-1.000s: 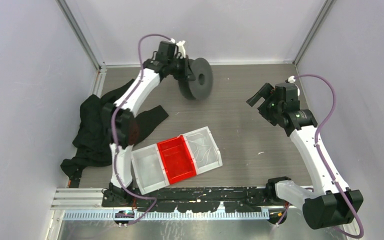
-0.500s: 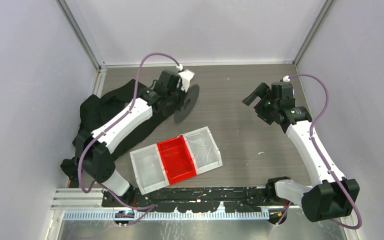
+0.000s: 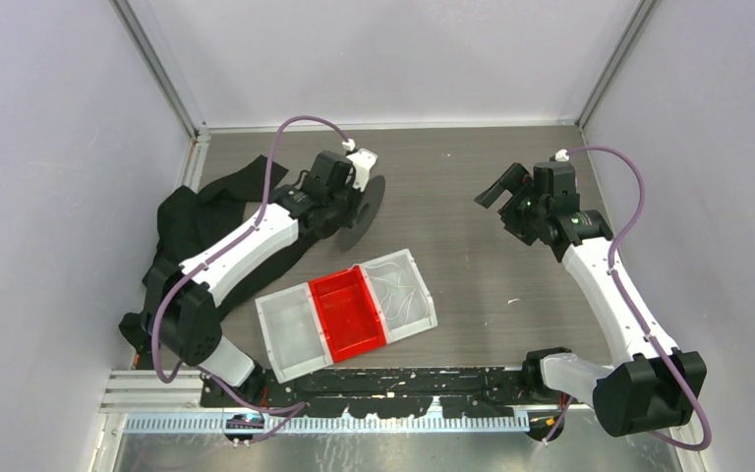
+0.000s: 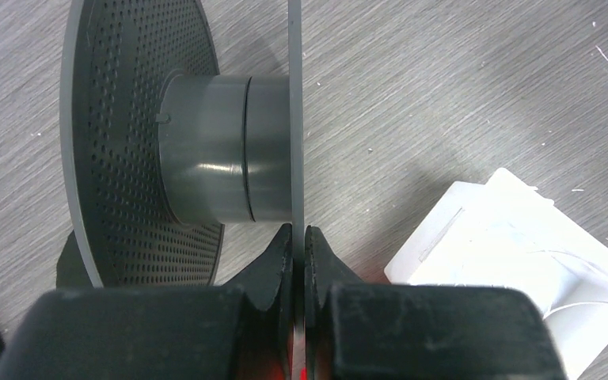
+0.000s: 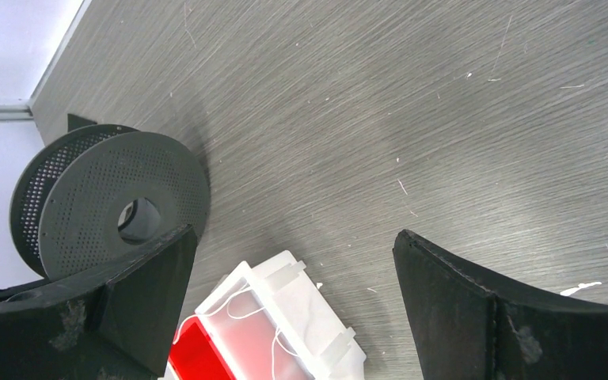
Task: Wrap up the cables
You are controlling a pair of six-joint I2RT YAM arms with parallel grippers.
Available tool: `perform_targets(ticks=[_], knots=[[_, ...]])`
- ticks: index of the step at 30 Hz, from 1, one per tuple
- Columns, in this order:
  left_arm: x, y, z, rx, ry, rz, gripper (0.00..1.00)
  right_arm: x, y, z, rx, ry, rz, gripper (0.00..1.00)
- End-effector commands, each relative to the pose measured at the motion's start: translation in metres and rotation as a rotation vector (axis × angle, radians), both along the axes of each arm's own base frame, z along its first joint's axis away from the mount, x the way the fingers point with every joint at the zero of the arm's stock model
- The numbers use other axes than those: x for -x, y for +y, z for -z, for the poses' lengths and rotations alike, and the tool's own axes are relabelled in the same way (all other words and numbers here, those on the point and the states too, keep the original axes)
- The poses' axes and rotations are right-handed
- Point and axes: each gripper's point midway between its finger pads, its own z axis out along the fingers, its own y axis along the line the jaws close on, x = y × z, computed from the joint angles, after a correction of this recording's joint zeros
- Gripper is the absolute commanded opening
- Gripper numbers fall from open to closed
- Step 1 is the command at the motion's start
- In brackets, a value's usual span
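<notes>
A: What is the left tool (image 4: 299,235) doing?

B: Its two fingers are pressed almost together, pinching the thin edge of one flange of a dark grey spool (image 4: 206,150). In the left wrist view that flange runs straight up from between the fingers. The smooth hub sits just past it, with the second, perforated flange on the hub's other side.

A: How does the spool sit?

B: On edge, with both flanges upright, over the back left of the bench (image 3: 492,275). Whether it touches the surface cannot be told.

A: And the right tool (image 3: 498,192)?

B: It is spread wide with nothing between the fingers. It hangs over the back right of the bench, well apart from the spool, and its wrist camera looks between the fingers toward the spool and the tray.

A: Where are the cables?

B: The cables (image 3: 403,288) are thin white wires in loose curls. They lie in the clear end compartment of a three-part tray (image 3: 266,329), at the end nearer the right arm. The middle compartment (image 3: 347,310) is red and the other end is clear. The tray lies slanted near the front of the bench, close to the spool and apart from both tools.

A: Anything else out there?

B: A black cloth (image 3: 192,246) is heaped along the left edge, partly under the left arm.
</notes>
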Motion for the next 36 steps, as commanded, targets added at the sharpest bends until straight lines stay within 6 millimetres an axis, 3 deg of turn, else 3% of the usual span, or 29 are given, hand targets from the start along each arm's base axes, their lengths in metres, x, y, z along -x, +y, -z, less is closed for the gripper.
perform_targets(ticks=[1, 5, 8, 15, 21, 29, 34, 36], knots=[[-0.003, -0.011, -0.037, 0.090, -0.071, 0.003, 0.09, -0.003, 0.002, -0.011, -0.020, -0.047, -0.002, 1.00], [0.001, -0.006, -0.036, 0.070, -0.039, -0.016, 0.38, -0.003, 0.003, -0.011, -0.019, -0.046, -0.010, 1.00], [0.003, -0.004, -0.045, 0.075, -0.049, -0.017, 0.49, -0.002, 0.003, -0.011, -0.012, -0.045, -0.020, 1.00], [0.008, -0.001, -0.087, 0.107, -0.093, -0.011, 0.51, 0.010, 0.024, -0.026, 0.026, -0.117, -0.181, 1.00], [0.017, 0.004, -0.136, 0.161, -0.134, -0.027, 0.51, 0.039, 0.081, -0.033, 0.195, -0.193, -0.512, 1.00], [0.030, 0.029, -0.166, 0.205, -0.090, -0.198, 0.52, 0.080, 0.170, 0.000, 0.364, -0.240, -0.912, 0.86], [0.037, 0.036, -0.175, 0.252, -0.055, -0.221, 0.52, 0.102, 0.203, 0.033, 0.411, -0.238, -1.100, 0.69], [0.037, 0.038, -0.174, 0.263, -0.051, -0.226, 0.52, 0.106, 0.212, 0.046, 0.430, -0.272, -1.161, 0.67]])
